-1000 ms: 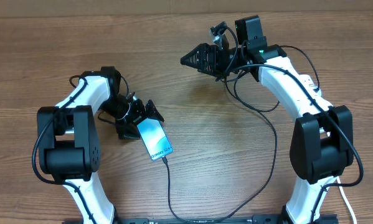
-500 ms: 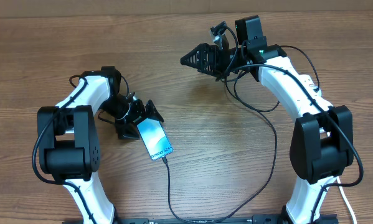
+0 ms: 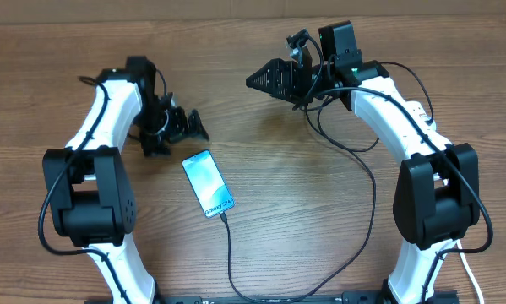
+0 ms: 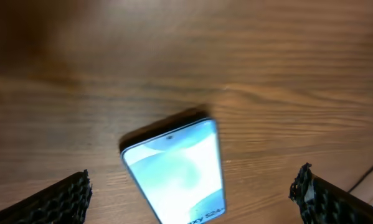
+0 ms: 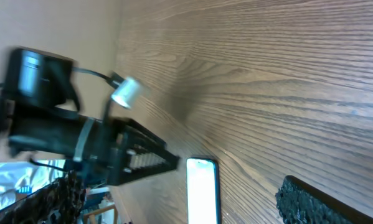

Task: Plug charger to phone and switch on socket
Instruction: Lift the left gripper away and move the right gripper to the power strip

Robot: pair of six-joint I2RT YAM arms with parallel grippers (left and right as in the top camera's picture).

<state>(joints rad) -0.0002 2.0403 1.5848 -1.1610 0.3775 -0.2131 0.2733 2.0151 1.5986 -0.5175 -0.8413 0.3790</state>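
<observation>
The phone (image 3: pixel 208 183) lies flat with its screen lit on the desk (image 3: pixel 303 211), and the charger (image 3: pixel 230 262) cable meets its near end. The left fingers (image 3: pixel 193 127) hover spread apart just beyond its far end. The right fingers (image 3: pixel 269 80) hang spread and empty, well apart.

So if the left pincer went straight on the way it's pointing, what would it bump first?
Probably the phone: the camera on the left pincer shows it lying between the open tips. The tilt is hard to judge, so it might touch bare table first.
</observation>
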